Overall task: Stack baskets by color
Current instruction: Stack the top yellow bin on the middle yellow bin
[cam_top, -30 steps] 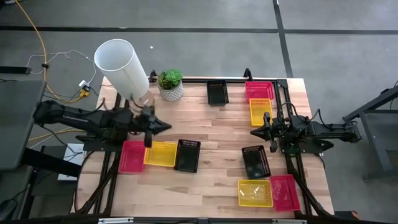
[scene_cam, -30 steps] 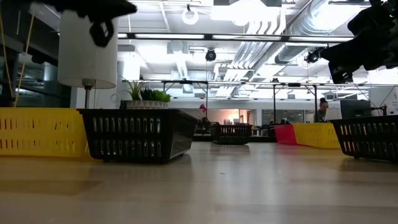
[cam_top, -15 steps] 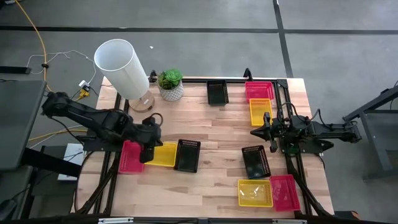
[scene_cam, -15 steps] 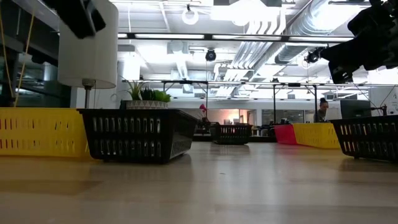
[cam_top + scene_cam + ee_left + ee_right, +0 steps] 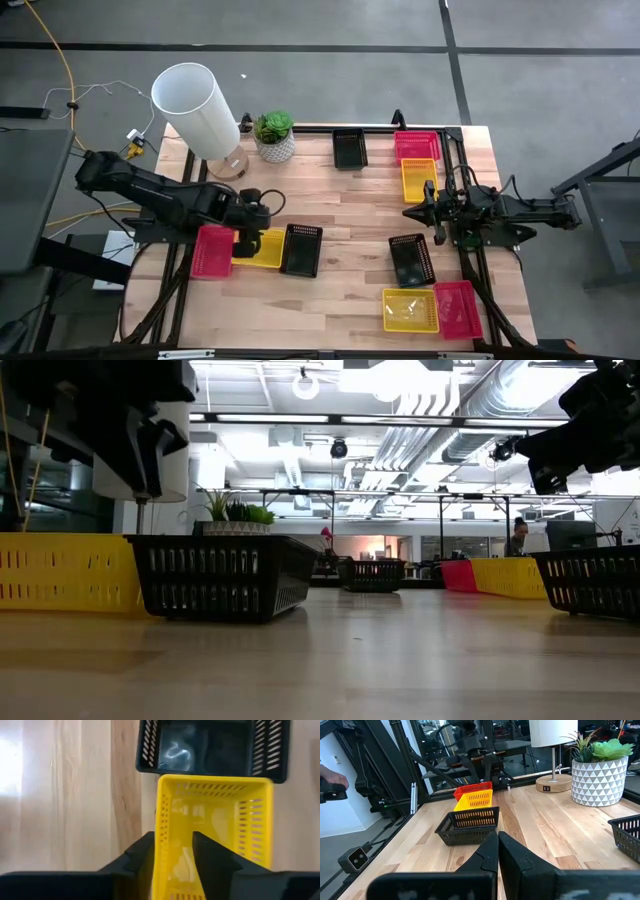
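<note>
A yellow basket [image 5: 262, 248] is set on the tabletop [image 5: 340, 200] between a red basket [image 5: 212, 251] and a black basket [image 5: 301, 249], on the left side. The left end effector [image 5: 172, 852] is positioned over it, fingers [image 5: 141, 854] apart and straddling one side wall, not clamped. The other baskets are spread over the right half. The right end effector [image 5: 498, 841] is held above the tabletop near another black basket [image 5: 411, 259], fingers together, empty.
</note>
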Controlling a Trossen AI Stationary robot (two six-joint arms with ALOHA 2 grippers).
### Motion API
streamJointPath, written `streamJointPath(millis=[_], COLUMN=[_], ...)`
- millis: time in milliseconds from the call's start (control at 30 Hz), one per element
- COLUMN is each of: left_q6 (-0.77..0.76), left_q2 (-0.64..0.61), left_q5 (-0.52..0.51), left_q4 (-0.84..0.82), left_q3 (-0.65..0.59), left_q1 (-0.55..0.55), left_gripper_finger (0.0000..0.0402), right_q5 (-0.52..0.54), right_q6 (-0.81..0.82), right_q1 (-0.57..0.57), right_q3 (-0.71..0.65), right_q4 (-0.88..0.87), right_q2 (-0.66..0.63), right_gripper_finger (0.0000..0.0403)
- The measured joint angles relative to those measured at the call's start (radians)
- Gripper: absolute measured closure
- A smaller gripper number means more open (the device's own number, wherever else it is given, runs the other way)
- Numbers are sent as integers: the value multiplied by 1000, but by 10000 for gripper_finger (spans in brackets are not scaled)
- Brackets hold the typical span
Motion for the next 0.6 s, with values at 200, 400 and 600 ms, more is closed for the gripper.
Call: streamJointPath(millis=[200, 400, 600], left_q6=[13, 8, -80], left_q2=[58, 61, -49], left_q5=[18, 121, 165], left_q4=[2, 5, 57], left_q3=[-1, 7, 34], left_q1=[36, 37, 37], left_gripper_finger=[218, 210, 211], right_q5=[0, 0, 0], right_q6=[0, 0, 0], right_q1=[0, 0, 0], right_q3=[0, 0, 0], right_q4=[0, 0, 0], right_q2=[0, 0, 0], right_gripper_finger=[402, 402, 402])
